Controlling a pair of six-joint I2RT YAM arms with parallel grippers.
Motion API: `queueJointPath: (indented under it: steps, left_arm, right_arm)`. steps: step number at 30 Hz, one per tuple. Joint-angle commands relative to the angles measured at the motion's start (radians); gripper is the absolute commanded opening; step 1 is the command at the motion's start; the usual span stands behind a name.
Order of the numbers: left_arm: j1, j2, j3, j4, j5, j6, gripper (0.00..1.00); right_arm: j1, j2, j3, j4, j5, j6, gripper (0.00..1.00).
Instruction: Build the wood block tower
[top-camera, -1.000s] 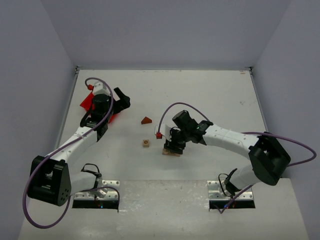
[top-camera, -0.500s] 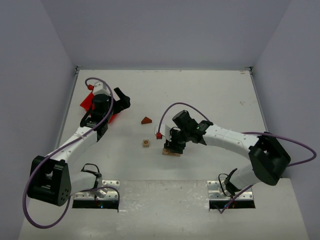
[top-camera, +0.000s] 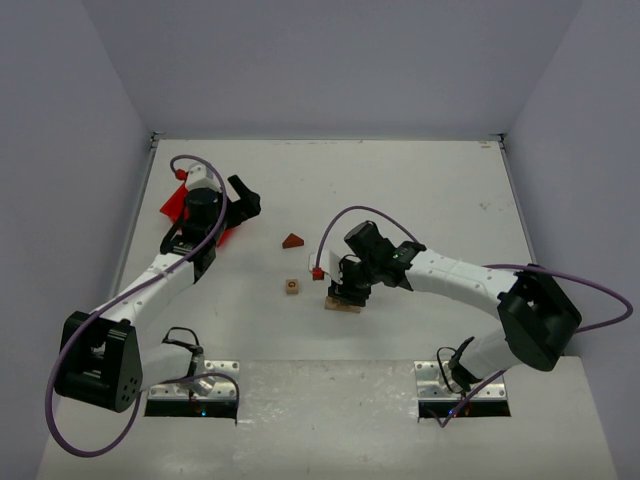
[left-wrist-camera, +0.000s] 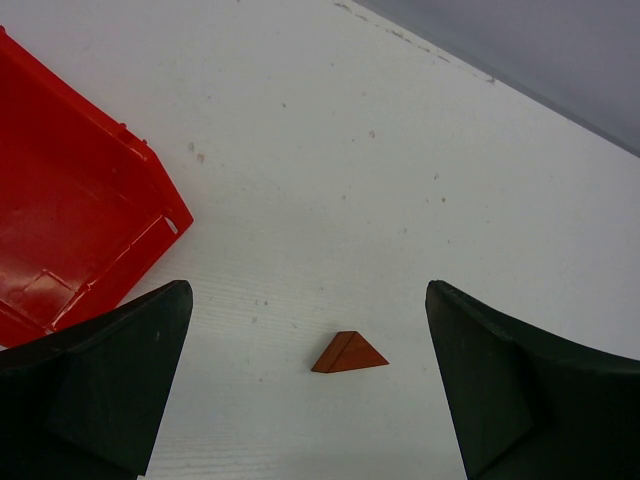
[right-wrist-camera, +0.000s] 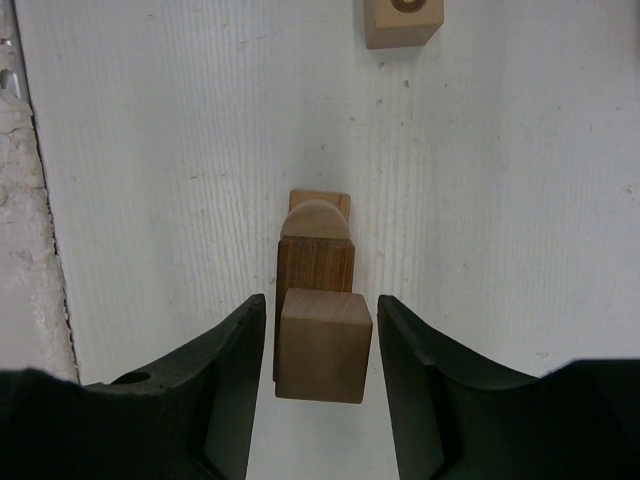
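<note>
The wood block tower (top-camera: 342, 303) stands at mid-table. In the right wrist view it shows a pale plank base (right-wrist-camera: 321, 201), a rounded piece (right-wrist-camera: 316, 220), a darker brown block (right-wrist-camera: 315, 262) and a light cube (right-wrist-camera: 323, 343) on top. My right gripper (right-wrist-camera: 322, 330) straddles that cube, open, with a thin gap on each side; it is also in the top view (top-camera: 350, 290). A loose cube (top-camera: 292, 286) (right-wrist-camera: 403, 20) lies left of the tower. The reddish-brown triangular roof piece (top-camera: 292, 241) (left-wrist-camera: 349, 353) lies on the table. My left gripper (left-wrist-camera: 308, 380) (top-camera: 245, 200) hovers wide open, with nothing between its fingers.
A red plastic bin (top-camera: 175, 205) (left-wrist-camera: 70, 230) lies at the far left under the left arm. Grey walls enclose the white table (top-camera: 420, 190) on three sides.
The right jaws have narrowed around the top cube. Neither arm has visibly shifted.
</note>
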Motion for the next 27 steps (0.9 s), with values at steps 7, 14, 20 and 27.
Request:
queueJointPath:
  steps: [7,14,20,27]
  left_arm:
    - [0.014,-0.010,-0.002,0.045,0.014,0.012,1.00]
    - [0.014,-0.009,-0.003,0.045,0.013,0.012,1.00]
    - [0.014,-0.006,-0.004,0.047,0.016,0.013,1.00]
    - [0.014,-0.002,0.000,0.044,0.023,0.014,1.00]
  right_arm:
    - [0.011,-0.046,0.008,0.024,-0.032,-0.036,0.44]
    - [0.014,-0.055,0.000,0.018,-0.047,-0.043,0.40]
    - [0.015,-0.066,-0.010,0.022,-0.047,-0.045,0.38]
    - [0.016,-0.060,-0.007,0.046,-0.018,-0.020,0.40]
